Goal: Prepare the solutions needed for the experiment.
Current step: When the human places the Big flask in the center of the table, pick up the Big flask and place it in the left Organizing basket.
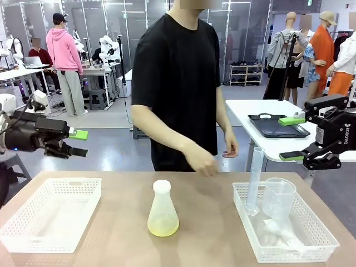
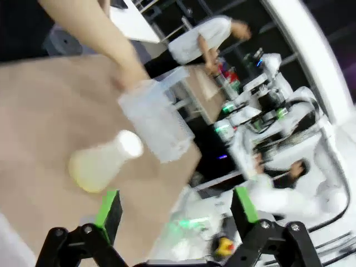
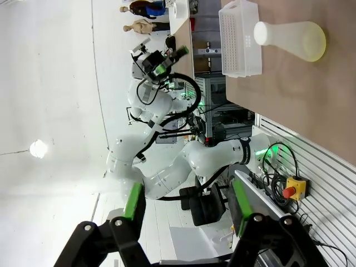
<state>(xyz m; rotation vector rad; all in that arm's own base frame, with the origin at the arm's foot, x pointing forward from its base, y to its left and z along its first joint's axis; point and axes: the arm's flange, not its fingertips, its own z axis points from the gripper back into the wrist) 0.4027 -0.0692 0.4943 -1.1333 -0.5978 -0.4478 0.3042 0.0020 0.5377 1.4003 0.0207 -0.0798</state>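
A frosted conical flask (image 1: pixel 163 208) with a white top stands at the table's middle. The solutions (image 1: pixel 163 227) are a shallow pale yellow-green layer in its base. The flask (image 2: pixel 103 164) lies ahead of the left wrist, and the flask (image 3: pixel 292 39) also sits at the top right of the right wrist view. My left gripper (image 1: pixel 79 143) hovers open above the table's far left edge, nothing between its pads. My right gripper (image 1: pixel 292 138) hangs open and empty high at the right, above the right basket. A person's hand (image 1: pixel 203 163) hovers behind the flask.
An empty white basket (image 1: pixel 33 233) sits at the front left. A second white basket (image 1: pixel 311 253) at the right holds a tall graduated cylinder (image 1: pixel 256 181) and a clear beaker (image 1: pixel 278 197). A person in black stands at the far edge.
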